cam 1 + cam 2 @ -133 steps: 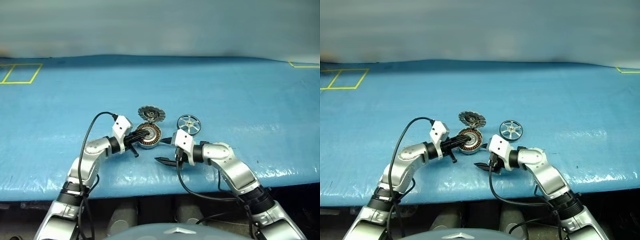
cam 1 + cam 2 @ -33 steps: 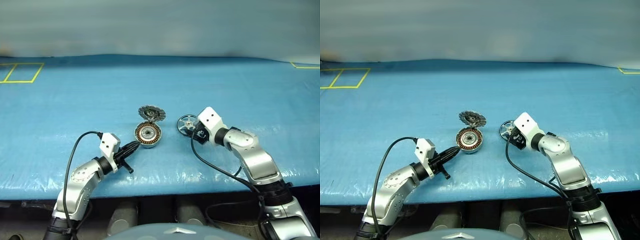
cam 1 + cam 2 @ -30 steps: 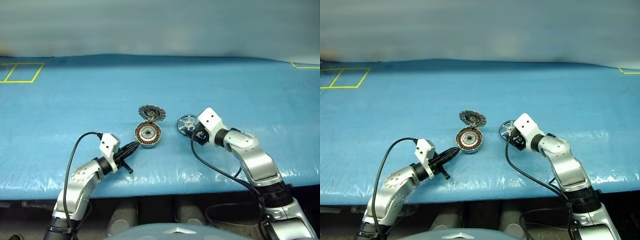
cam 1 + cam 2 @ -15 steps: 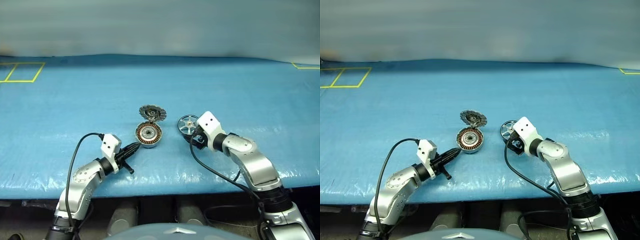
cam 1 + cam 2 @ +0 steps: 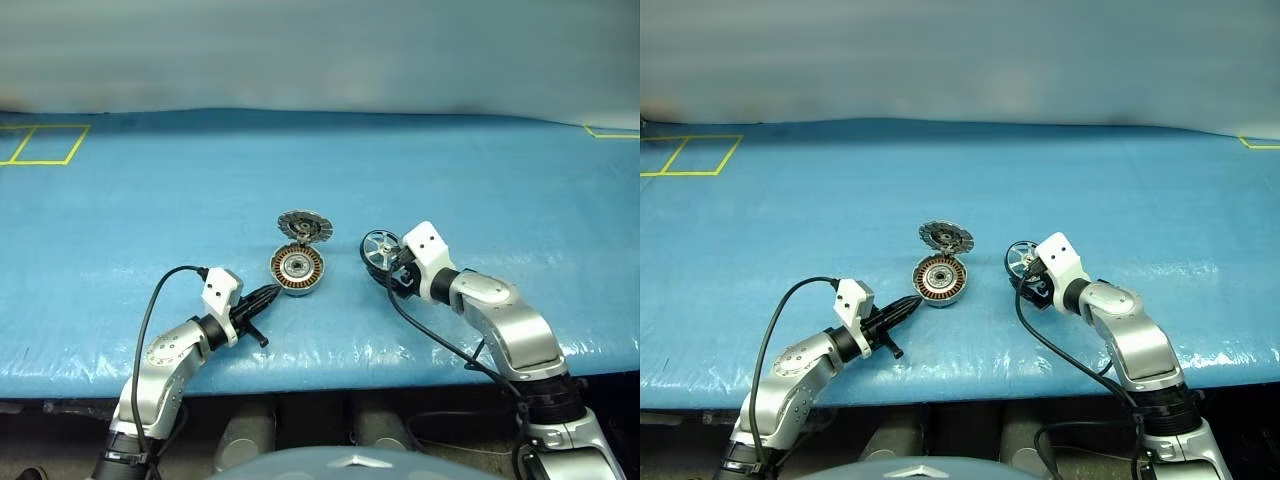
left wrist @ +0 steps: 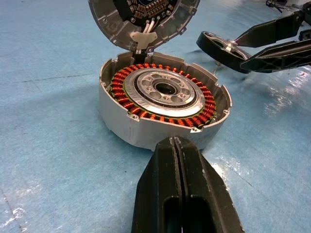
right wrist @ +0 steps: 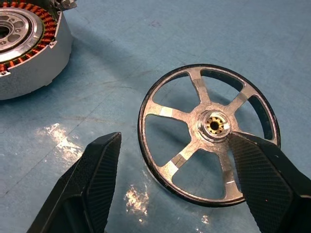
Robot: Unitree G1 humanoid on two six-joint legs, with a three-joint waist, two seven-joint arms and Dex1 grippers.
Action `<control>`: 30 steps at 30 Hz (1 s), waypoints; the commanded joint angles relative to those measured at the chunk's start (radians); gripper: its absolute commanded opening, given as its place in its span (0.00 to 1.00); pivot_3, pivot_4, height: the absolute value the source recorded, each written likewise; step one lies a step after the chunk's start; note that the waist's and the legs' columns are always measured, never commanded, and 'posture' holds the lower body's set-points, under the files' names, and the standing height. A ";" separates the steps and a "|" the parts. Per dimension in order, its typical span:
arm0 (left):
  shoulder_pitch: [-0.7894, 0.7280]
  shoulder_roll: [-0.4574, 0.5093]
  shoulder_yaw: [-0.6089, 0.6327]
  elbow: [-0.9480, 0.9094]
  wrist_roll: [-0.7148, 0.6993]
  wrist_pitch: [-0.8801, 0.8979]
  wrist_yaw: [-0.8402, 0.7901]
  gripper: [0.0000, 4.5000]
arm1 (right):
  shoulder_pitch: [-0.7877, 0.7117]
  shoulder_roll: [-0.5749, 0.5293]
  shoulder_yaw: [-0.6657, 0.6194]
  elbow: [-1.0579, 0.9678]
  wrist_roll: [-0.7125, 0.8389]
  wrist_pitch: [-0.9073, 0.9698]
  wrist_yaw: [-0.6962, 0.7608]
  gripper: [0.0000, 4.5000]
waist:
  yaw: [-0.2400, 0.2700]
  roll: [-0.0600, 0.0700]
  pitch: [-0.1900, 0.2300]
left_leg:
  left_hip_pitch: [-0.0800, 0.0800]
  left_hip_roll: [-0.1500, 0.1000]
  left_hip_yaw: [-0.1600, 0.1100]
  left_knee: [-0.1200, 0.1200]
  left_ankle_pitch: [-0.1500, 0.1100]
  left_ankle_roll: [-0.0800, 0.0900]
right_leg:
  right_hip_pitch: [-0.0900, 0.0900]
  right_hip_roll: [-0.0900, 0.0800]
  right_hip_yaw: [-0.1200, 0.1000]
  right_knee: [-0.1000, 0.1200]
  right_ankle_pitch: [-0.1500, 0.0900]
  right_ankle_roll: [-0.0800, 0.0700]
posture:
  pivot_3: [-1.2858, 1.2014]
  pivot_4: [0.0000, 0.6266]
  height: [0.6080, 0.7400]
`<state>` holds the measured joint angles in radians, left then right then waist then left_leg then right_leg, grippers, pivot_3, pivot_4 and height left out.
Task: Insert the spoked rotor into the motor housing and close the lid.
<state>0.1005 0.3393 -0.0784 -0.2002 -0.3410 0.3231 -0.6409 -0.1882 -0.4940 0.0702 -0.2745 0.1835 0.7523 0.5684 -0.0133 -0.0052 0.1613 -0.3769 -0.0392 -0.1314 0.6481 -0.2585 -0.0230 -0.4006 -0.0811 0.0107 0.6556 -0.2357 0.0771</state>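
The motor housing [image 5: 296,268] sits open on the blue table, copper windings [image 6: 127,104] ringing its central hole. Its lid [image 5: 303,225] stands tilted up behind it, dark inner face showing. To its right lies the spoked rotor [image 7: 214,125], silver with a dark rim, also seen as the rotor [image 5: 380,249]. My right gripper [image 7: 175,145] is open and straddles the rotor: one finger stands clear of the rim, the other finger [image 7: 262,179] overlaps the far side. My left gripper [image 6: 177,145] is shut and empty, its tip close to the housing's near wall.
The blue cover ends at the table's front edge [image 5: 320,372], just behind both arms. Yellow tape outlines lie far left [image 5: 40,146] and far right [image 5: 610,130]. Black cables loop from each wrist, the left cable [image 5: 160,290] arching above the table.
Over the last second the right gripper has shifted slightly to the right and settled around the rotor. Earlier still, the left gripper drew back from the housing and the right arm swung up to the rotor.
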 commanded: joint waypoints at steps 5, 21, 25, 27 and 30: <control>-0.005 -0.002 -0.002 -0.006 0.012 -0.017 0.000 0.01 | -0.005 0.010 -0.041 -0.009 0.056 0.018 -0.004 0.82 | -0.001 0.000 0.000 | 0.000 0.000 0.000 0.000 0.000 0.000 | 0.000 0.000 0.000 0.000 0.000 0.000 | 0.52 0.24 1.00; 0.009 -0.009 -0.015 -0.009 0.029 -0.021 0.008 0.01 | -0.046 0.032 -0.085 0.024 0.115 0.025 -0.022 0.82 | -0.001 0.000 0.000 | 0.000 0.000 0.000 -0.001 0.000 0.000 | 0.000 0.000 0.000 -0.001 0.000 0.000 | 0.52 0.24 1.00; 0.012 -0.008 -0.016 -0.006 0.032 -0.024 0.008 0.01 | -0.046 0.033 -0.096 0.018 0.148 0.031 -0.014 0.82 | -0.001 0.000 0.000 | 0.000 0.000 0.000 -0.001 0.000 0.000 | 0.000 0.000 0.000 -0.001 0.000 0.000 | 0.52 0.24 1.00; 0.013 -0.007 -0.016 -0.006 0.034 -0.024 0.008 0.01 | -0.044 0.033 -0.097 0.025 0.151 0.034 -0.019 0.82 | -0.001 0.000 0.000 | 0.000 0.000 0.000 -0.001 0.000 0.000 | 0.000 0.000 0.000 -0.001 0.000 0.000 | 0.52 0.24 1.00; 0.014 -0.006 -0.018 -0.005 0.037 -0.026 0.008 0.01 | -0.040 0.030 -0.098 0.032 0.154 0.040 -0.022 0.82 | -0.001 0.000 0.000 | 0.000 0.000 0.000 -0.001 0.000 0.000 | 0.000 0.000 0.000 -0.001 0.000 0.000 | 0.52 0.24 1.00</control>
<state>0.1115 0.3351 -0.0896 -0.1993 -0.3119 0.3185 -0.6332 -0.2195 -0.4616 -0.0088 -0.2221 0.3224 0.7951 0.5460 -0.0142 -0.0050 0.1614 -0.3769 -0.0392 -0.1313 0.6474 -0.2587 -0.0227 -0.4006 -0.0811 0.0107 0.6547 -0.2356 0.0771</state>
